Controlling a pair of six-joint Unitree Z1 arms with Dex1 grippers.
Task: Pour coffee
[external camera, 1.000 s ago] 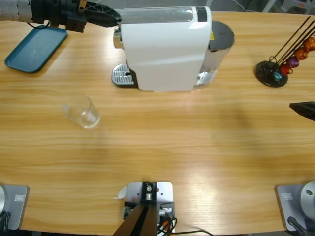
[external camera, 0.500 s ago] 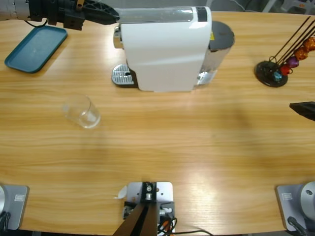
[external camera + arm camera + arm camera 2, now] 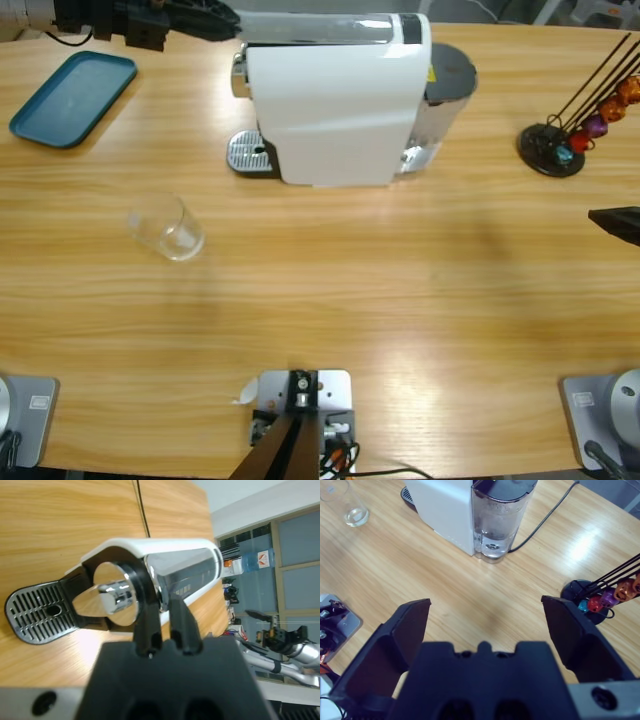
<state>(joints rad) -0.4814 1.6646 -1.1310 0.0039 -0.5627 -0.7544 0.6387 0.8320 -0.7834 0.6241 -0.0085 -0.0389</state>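
Left claw [image 3: 228, 17] further up-left, beside coffee machine [image 3: 335, 100] top.

No wording, brand or number can be made out on anything here. The white coffee machine [image 3: 335, 100] carries a small yellow sticker [image 3: 432, 73] on its upper right in the high view, and a red-and-white sign [image 3: 264, 558] hangs at the wrist view's right, both unreadable.

My high camera looks down at a slant on the table [image 3: 330, 300]. My left wrist camera sits close to the coffee machine [image 3: 165, 570], rolled sideways, facing its spout end. My right wrist camera looks down from farther off, sharing that machine [image 3: 455, 510] and the glass tumbler [image 3: 342, 502].
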